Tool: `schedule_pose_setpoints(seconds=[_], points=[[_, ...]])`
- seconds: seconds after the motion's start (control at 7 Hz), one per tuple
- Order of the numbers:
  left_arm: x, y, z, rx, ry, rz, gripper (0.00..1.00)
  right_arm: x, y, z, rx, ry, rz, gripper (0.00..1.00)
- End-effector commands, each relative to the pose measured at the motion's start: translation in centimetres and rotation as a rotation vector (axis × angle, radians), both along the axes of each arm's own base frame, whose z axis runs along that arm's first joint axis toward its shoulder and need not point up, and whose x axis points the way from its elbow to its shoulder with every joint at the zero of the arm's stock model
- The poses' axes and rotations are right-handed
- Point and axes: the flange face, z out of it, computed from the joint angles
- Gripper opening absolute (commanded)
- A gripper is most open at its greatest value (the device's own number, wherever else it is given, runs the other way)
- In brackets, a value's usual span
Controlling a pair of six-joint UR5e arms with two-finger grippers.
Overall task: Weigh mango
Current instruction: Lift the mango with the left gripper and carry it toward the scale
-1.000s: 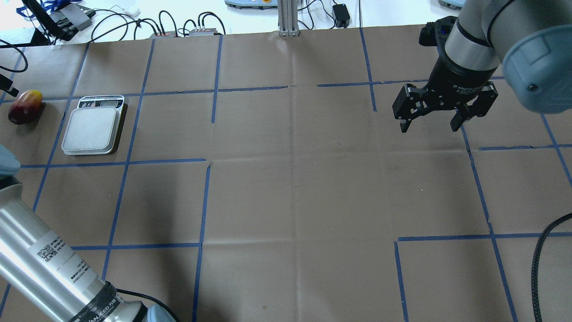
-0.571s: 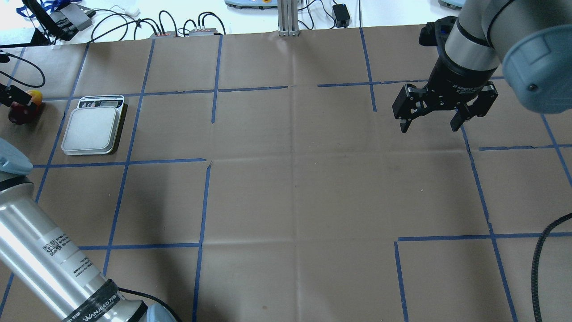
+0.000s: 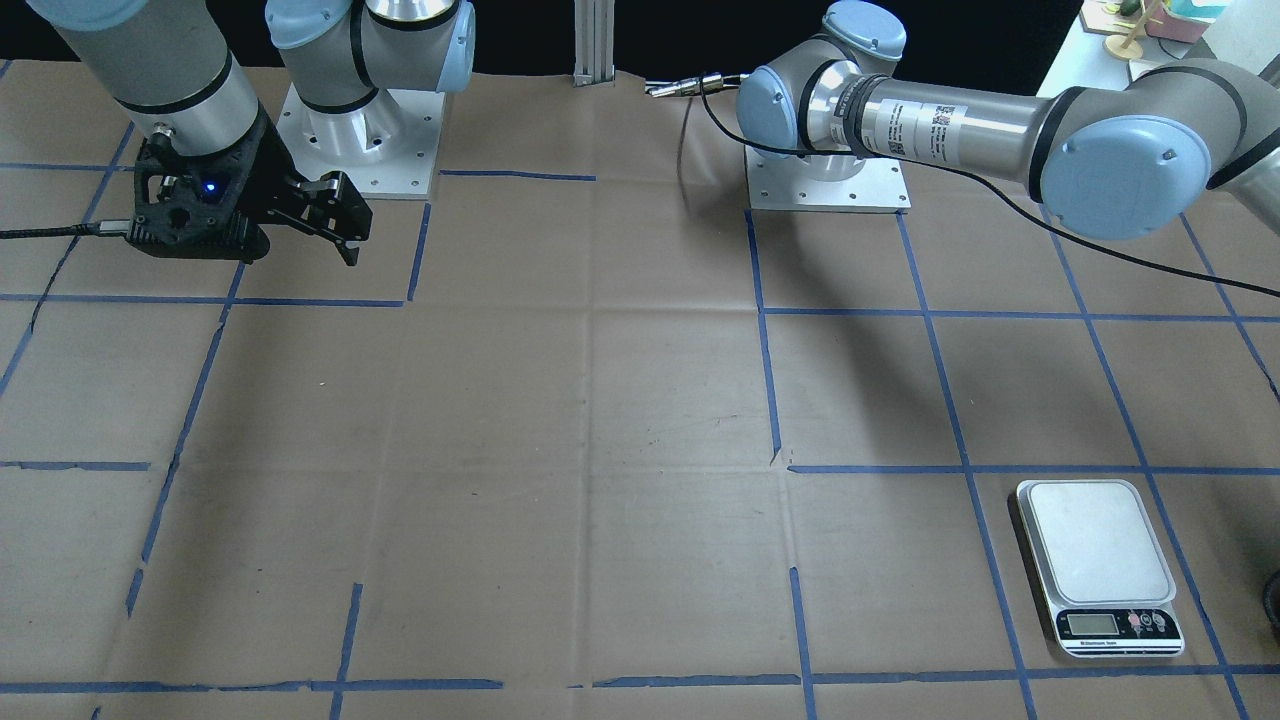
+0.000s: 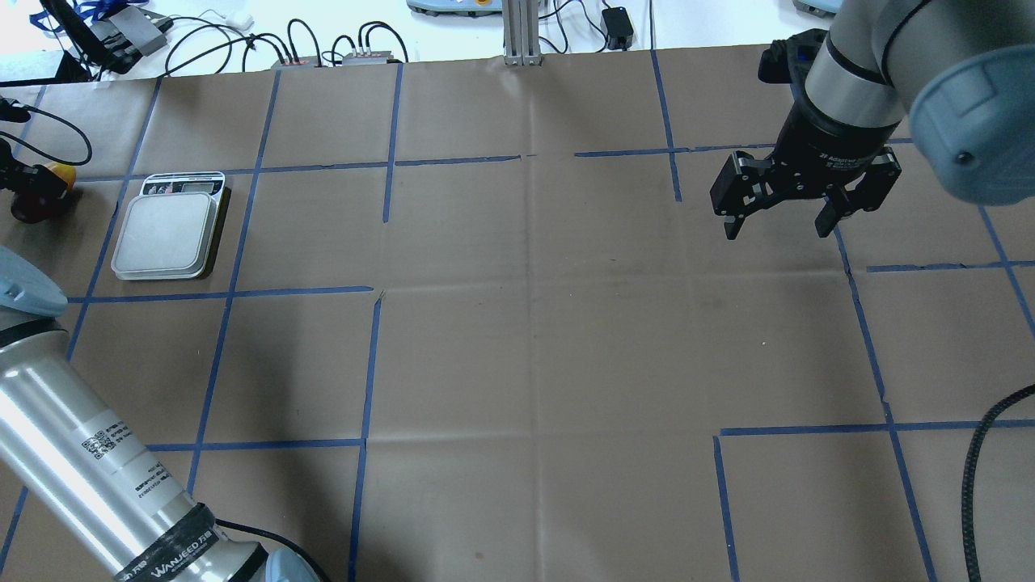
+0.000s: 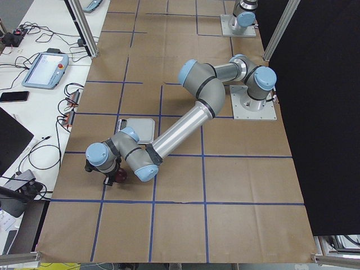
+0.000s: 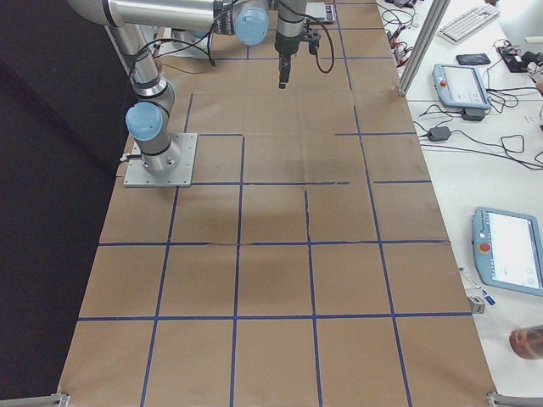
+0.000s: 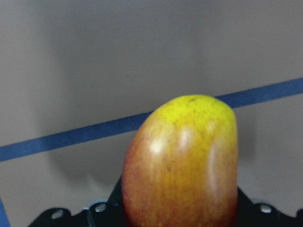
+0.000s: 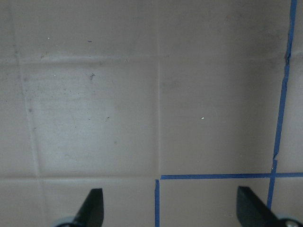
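Observation:
The mango [image 7: 182, 161], yellow at the tip and red-orange below, fills the left wrist view and lies at the table's far left [image 4: 62, 173]. My left gripper [image 4: 28, 187] is down over it, with black gripper parts on both sides of the fruit. Its fingertips are hidden, but it is partly open; I cannot tell whether it is closing. The exterior left view shows the gripper [image 5: 114, 175] on the dark fruit [image 5: 121, 178]. The white kitchen scale [image 4: 166, 234] stands just right of the mango, bare. My right gripper [image 4: 778, 226] hangs open and empty above the far right of the table.
The scale also shows in the front view [image 3: 1095, 560], near that view's right edge, with its display toward the operators' side. Cables and boxes [image 4: 323, 48] lie beyond the table's far edge. Blue tape lines grid the brown paper surface.
My left gripper has come in from the left edge and dropped over the mango, covering most of it. The mango, the scale and the right arm have not moved.

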Motion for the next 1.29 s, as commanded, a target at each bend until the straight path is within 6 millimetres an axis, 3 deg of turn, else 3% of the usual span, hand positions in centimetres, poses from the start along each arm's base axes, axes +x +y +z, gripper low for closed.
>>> schedule_pose_setpoints(seconds=[0.0, 0.29, 0.43, 0.71, 0.86, 1.0, 1.14], points=[[-0.6, 0.2, 4.2, -0.018, -0.022, 0.002, 0.48, 0.0, 0.0, 0.0, 0.000, 0.000, 0.000, 1.00], [-4.4, 3.5, 13.2, 0.068, 0.040, 0.028, 0.42, 0.0, 0.0, 0.0, 0.000, 0.000, 0.000, 1.00], [-7.7, 4.8, 13.7, 0.115, 0.067, 0.089, 0.42, 0.0, 0.0, 0.0, 0.000, 0.000, 0.000, 1.00], [-16.7, 7.0, 15.2, 0.124, 0.054, 0.152, 0.42, 0.0, 0.0, 0.0, 0.000, 0.000, 0.000, 1.00], [-20.6, 7.6, 13.8, 0.141, 0.056, 0.175, 0.42, 0.0, 0.0, 0.0, 0.000, 0.000, 0.000, 1.00], [-22.7, 7.0, 10.3, 0.095, 0.027, 0.194, 0.42, 0.0, 0.0, 0.0, 0.000, 0.000, 0.000, 1.00], [-23.0, 7.2, 7.2, 0.053, -0.003, 0.198, 0.43, 0.0, 0.0, 0.0, -0.001, 0.000, 0.000, 1.00]])
